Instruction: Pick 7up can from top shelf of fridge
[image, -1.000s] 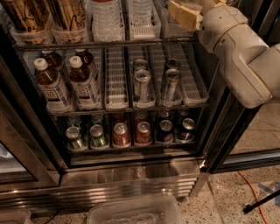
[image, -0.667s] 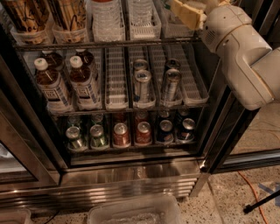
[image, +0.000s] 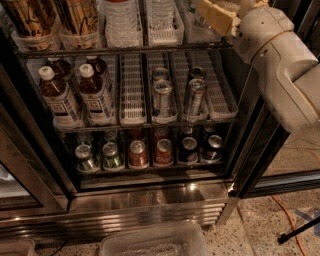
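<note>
The gripper (image: 210, 14) is positioned at the far right end of the top shelf (image: 125, 50) of the fridge (image: 150, 201), at the upper frame edge. Whether the gripper is open or closed cannot be determined. The 7up can (image: 192, 9) is only partly visible in the rightmost lane tray, just left of the gripper; contact between them cannot be confirmed. The white arm (image: 282, 70) extends to the right. Brown bottles (image: 55, 95) occupy the rack below, at left.
</note>
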